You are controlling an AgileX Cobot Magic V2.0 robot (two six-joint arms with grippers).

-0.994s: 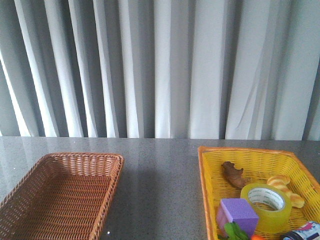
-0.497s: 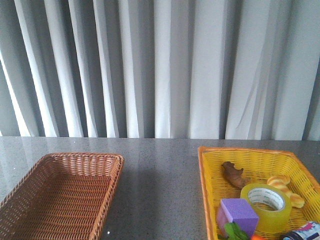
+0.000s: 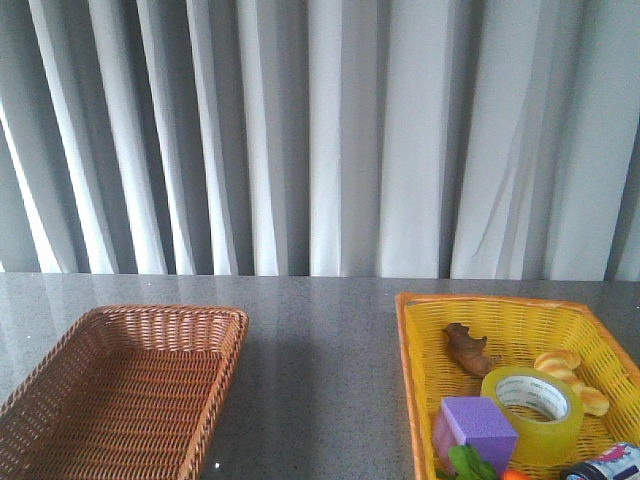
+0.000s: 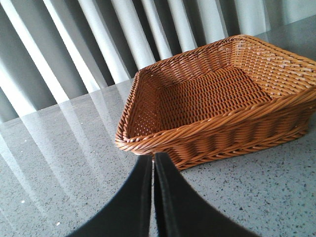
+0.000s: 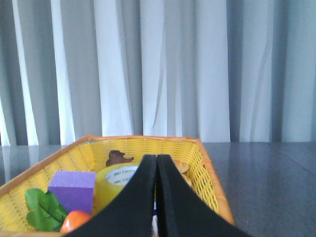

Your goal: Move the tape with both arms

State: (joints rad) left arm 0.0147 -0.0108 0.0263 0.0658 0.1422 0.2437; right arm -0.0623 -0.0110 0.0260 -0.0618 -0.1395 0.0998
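A roll of yellow tape (image 3: 532, 412) lies flat in the yellow basket (image 3: 420, 340) at the 4 o'clock side of the grey surface (image 3: 320, 340), touching a purple cube (image 3: 477, 427) at its 9 o'clock. The right claw (image 5: 156, 197) and left claw (image 4: 153, 197) are both pressed closed and empty, the left facing the brown wicker basket (image 4: 207, 133). The roll looks light, rigid and slick; its wall, pinched through the open core, seems the surest hold.

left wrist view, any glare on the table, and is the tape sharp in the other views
Left wrist view: pale curtain reflections streak the table beside the brown basket. Front view: the tape is fairly crisp. Right wrist view: softer, partly behind the shut right gripper.
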